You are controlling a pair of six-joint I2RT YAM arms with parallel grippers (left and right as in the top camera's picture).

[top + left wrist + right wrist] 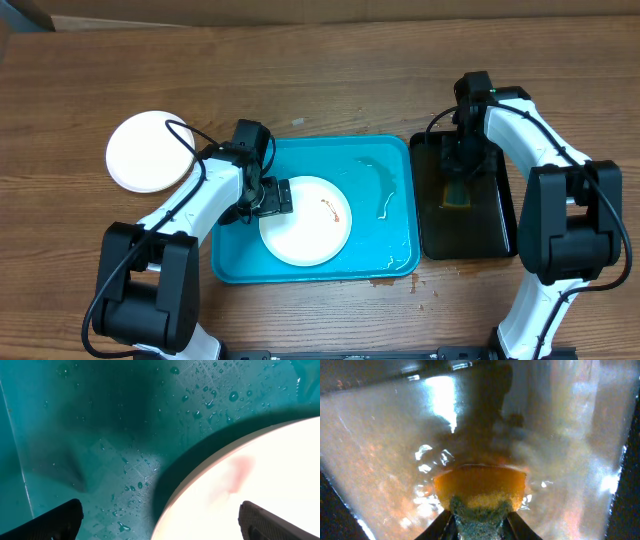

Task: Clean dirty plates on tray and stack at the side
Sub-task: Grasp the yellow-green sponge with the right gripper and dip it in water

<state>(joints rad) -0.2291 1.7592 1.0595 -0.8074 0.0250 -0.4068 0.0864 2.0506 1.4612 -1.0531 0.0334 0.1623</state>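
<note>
Wooden table (320, 80): wet blue tray (300, 155), black tray (480, 235) beside.

The turquoise tray (395, 245) lies flat in front of me, long side across the table, its floor wet with puddles and droplets. 1 white plate (300, 235) sits right side up in its left half, with a thin brown-red smear (329, 208) toward its right edge. A 2nd white plate (150, 152) lies face up on the wooden table, off the tray's upper-left corner and apart from it, its face plain white.
</note>
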